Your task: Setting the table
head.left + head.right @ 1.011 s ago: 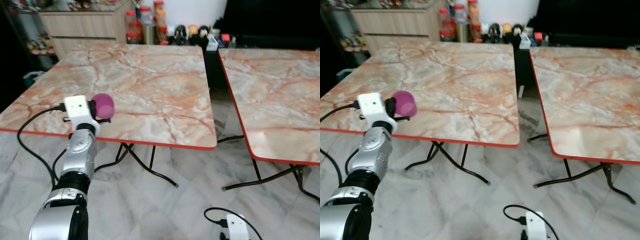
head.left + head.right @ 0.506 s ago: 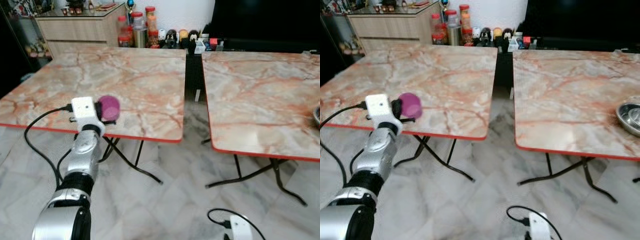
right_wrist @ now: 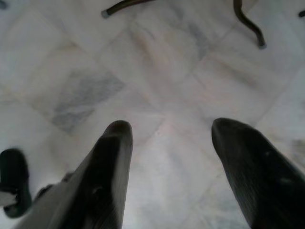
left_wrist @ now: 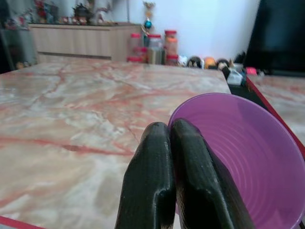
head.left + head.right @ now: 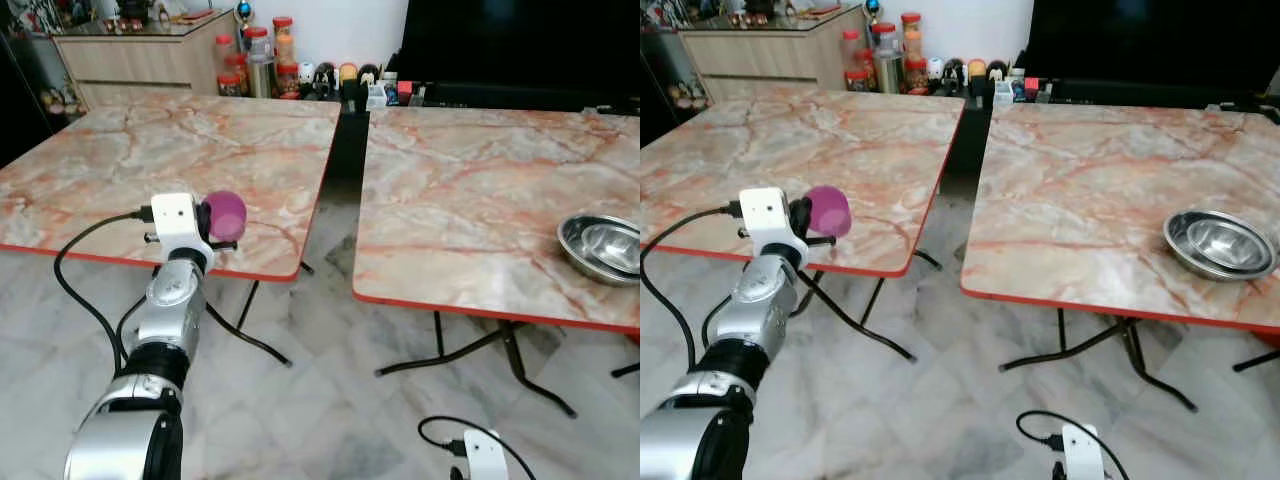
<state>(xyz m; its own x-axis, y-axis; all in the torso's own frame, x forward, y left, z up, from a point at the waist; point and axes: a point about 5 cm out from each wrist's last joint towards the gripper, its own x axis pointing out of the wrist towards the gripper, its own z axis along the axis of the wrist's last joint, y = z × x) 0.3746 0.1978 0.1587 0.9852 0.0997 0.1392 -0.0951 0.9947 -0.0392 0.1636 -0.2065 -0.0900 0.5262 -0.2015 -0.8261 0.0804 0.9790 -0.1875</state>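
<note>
My left gripper [image 4: 174, 183] is clenched on the rim of a purple ribbed plastic bowl [image 5: 225, 215], carried above the near corner of the left marble-topped table [image 5: 130, 160] — ready, I judge, for placing. My right gripper [image 3: 171, 162] hangs spread, idle.

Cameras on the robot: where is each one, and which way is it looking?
Left eye view: on the head, looking forward and down at two marble tables; the left arm shows.
Right eye view: same spot and scene, plus a steel bowl.
Left wrist view: on the left wrist, looking along the left gripper, shut on a purple bowl.
Right wrist view: on the right wrist, looking down at the floor past the open right gripper.
Shared: the purple bowl, in both eyes and the left wrist.
</note>
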